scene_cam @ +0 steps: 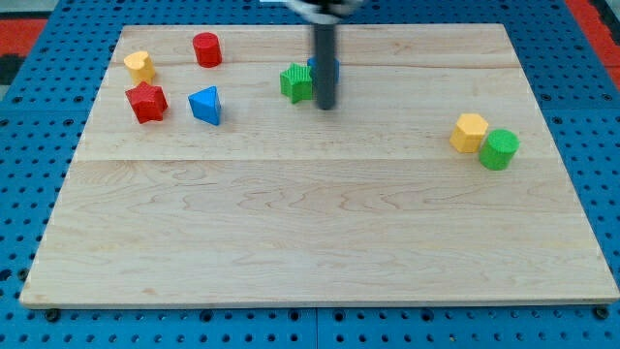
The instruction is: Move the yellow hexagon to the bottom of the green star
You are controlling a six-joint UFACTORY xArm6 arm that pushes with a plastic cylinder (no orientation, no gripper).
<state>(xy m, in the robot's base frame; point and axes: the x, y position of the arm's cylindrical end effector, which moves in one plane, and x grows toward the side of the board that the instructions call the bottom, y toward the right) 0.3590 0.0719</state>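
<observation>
The yellow hexagon (469,132) lies at the board's right side, touching a green cylinder (500,149) at its lower right. The green star (296,82) sits near the top middle. My tip (325,107) is on the board just right of and slightly below the green star, close to it. A blue block (314,66) shows partly behind the rod, right of the star; its shape is hidden.
At the upper left are a yellow block (139,66), a red cylinder (206,48), a red star (146,102) and a blue triangle (205,105). The wooden board (310,242) rests on a blue pegboard.
</observation>
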